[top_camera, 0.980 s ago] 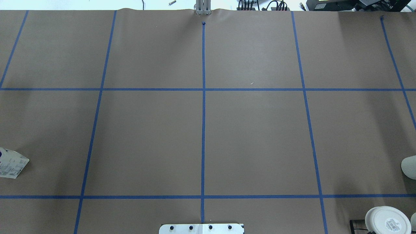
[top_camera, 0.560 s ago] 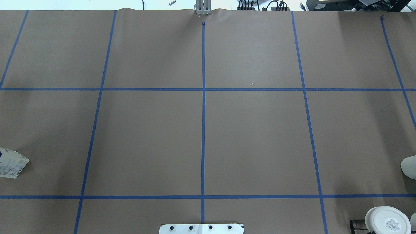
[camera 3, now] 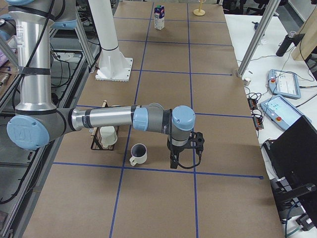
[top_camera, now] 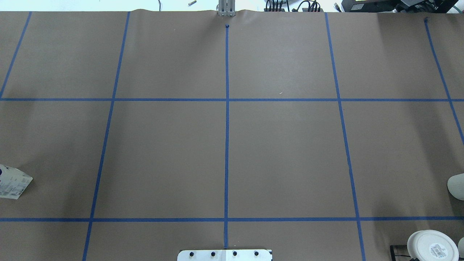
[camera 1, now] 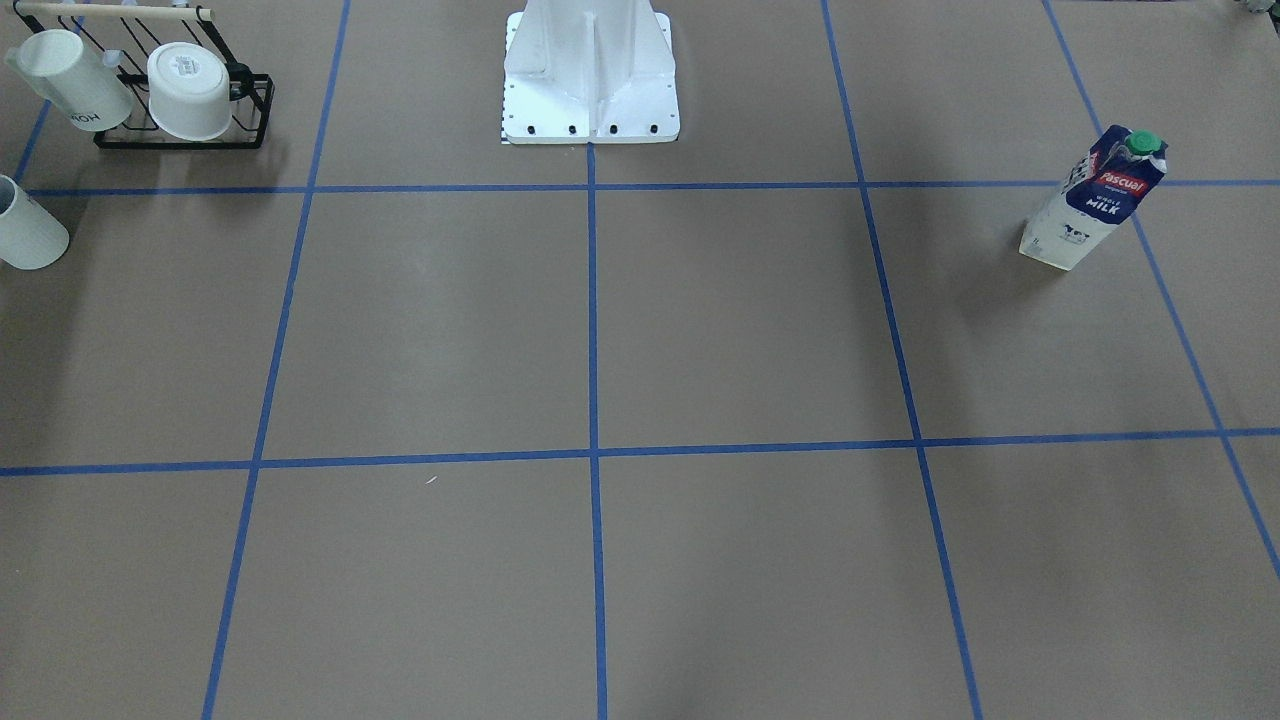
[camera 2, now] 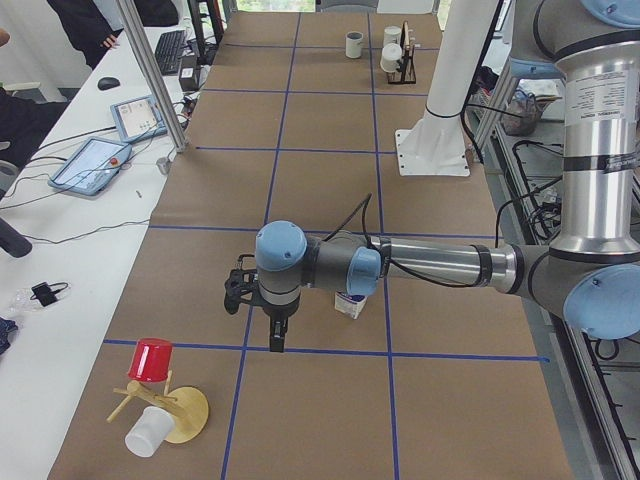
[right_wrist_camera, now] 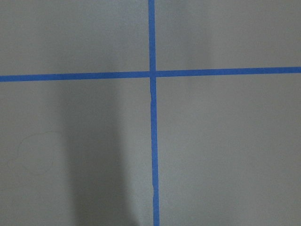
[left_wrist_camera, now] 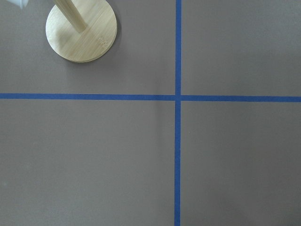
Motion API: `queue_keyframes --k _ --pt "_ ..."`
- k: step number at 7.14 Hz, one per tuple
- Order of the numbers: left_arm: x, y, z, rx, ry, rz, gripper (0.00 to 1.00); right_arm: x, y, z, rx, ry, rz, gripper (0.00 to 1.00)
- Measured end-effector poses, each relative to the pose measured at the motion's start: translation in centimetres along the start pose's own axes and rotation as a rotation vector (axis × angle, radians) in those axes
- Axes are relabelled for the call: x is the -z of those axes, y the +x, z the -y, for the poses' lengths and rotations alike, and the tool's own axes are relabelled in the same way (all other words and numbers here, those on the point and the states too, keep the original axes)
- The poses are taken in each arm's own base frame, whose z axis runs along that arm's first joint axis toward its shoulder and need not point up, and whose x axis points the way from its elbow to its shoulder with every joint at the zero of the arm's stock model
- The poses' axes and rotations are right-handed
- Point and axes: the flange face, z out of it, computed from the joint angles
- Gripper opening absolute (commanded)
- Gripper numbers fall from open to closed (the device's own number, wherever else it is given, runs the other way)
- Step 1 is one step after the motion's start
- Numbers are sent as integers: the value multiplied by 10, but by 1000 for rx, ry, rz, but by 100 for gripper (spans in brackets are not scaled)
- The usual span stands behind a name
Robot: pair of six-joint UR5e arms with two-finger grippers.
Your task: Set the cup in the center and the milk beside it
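Observation:
The cup, a plain white mug with a dark inside, stands on the table at the robot's right end; it also shows at the edges of the front view and the overhead view. The milk, a navy and white carton with a green cap, stands upright at the left end, cut off by the overhead view's edge. My left gripper points down near the milk. My right gripper points down beside the cup. I cannot tell whether either is open or shut.
A black rack with two other white mugs stands by the cup. A bamboo mug stand with a red and a white cup is at the left end, its base in the left wrist view. The white robot pedestal is mid-table.

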Motion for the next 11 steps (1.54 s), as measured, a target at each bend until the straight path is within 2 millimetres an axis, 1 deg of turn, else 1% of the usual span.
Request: queue_keyframes --k 2,3,4,6,7,8,11 --pt "-10 -12 -1 16 -13 19 98 -10 8 -8 25 18 14 100" --pt "-12 -14 -3 19 -15 24 98 -13 9 -15 37 25 30 100" --pt "-12 -15 -3 20 -14 25 98 -16 8 -32 55 24 69 100" --pt "-12 -15 -4 22 -14 23 98 -23 2 -85 98 8 150 100" --pt "-12 -15 -3 23 -14 22 98 -31 -1 -106 117 -20 157 100" --pt "-12 -14 -3 22 -14 21 98 -42 -6 -116 147 -53 139 100" --pt "-13 -15 -3 24 -16 21 98 -79 -22 -125 251 -131 87 100"
